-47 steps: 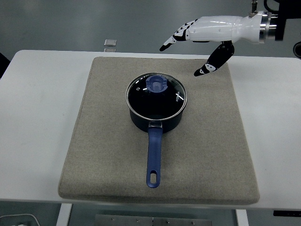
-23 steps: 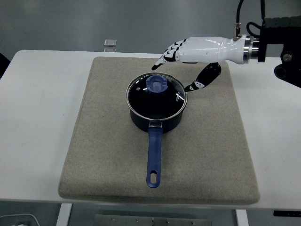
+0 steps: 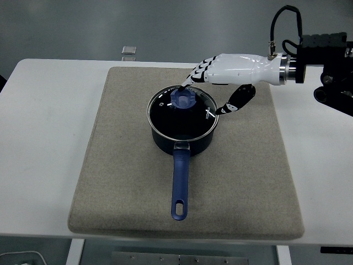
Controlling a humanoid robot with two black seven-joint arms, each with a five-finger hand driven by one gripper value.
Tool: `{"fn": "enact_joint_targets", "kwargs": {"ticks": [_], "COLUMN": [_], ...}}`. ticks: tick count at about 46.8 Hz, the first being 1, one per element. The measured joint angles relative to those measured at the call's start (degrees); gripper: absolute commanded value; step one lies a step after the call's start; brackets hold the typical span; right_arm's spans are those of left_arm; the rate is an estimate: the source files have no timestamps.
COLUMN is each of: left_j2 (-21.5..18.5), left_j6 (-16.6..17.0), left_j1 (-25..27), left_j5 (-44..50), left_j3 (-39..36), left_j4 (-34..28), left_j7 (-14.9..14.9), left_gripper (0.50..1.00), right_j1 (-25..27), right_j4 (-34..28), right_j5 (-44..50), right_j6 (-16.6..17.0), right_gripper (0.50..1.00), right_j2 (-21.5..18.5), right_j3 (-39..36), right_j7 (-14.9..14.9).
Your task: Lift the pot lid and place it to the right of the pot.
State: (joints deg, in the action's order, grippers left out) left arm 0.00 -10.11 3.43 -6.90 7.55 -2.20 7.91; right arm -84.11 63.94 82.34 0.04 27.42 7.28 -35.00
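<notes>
a: head view shows a dark blue pot (image 3: 182,135) a little above the middle of the frame, standing on a beige mat (image 3: 121,182) that covers most of the white table (image 3: 44,138). where's the lid?

b: the glass pot lid (image 3: 183,112) sits flat on the pot, its metal rim lined up with the pot's rim. its blue knob (image 3: 184,97) is toward the lid's upper part.

a: and the pot's handle?

b: the long blue handle (image 3: 180,185) runs straight down toward the lower middle of the frame, with a hole at its end.

a: what about the hand?

b: the right hand (image 3: 223,74) comes in from the upper right of the frame, white shell with black pads. its fingers (image 3: 193,77) are stretched out and spread, their tips just above the knob's upper left side. i can't tell whether they touch it. the thumb (image 3: 234,102) hangs apart below, its tip near the lid's right rim. nothing is held.

a: anything else in the picture?

b: a black cable (image 3: 281,22) loops up from the wrist in the upper right corner, and a small clear object (image 3: 129,50) lies on the table's far edge, upper left of the mat. the mat to the right of the pot is bare.
</notes>
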Motion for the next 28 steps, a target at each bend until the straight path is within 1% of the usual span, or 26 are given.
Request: {"fn": "enact_joint_targets", "kwargs": {"ticks": [6,9,17,28], "left_j2": [0.00,0.00,0.00,0.00], "left_j6": [0.00,0.00,0.00,0.00], "left_j1": [0.00,0.00,0.00,0.00], "left_j5": [-0.03,-0.04,-0.04,-0.04], "left_j3": [-0.03,-0.04,-0.03,-0.01], "left_j4": [0.00,0.00,0.00,0.00], "left_j7": [0.00,0.00,0.00,0.00], "left_gripper": [1.000,1.000,1.000,1.000], "right_j1": [0.51,0.90,1.31,2.35], "right_j4": [-1.01,-1.59,-2.24,-3.39], "right_j5": [0.28,0.73,0.96,0.96], "right_j6": [-1.58,-1.87,-2.51,-3.28], "right_gripper": [0.889,0.889,0.889,0.889], "right_j2": [-0.05,-0.27,-3.19,-3.76], "right_j3": [0.01,0.02,0.05,0.25], "right_j7": [0.00,0.00,-0.01,0.00]}}
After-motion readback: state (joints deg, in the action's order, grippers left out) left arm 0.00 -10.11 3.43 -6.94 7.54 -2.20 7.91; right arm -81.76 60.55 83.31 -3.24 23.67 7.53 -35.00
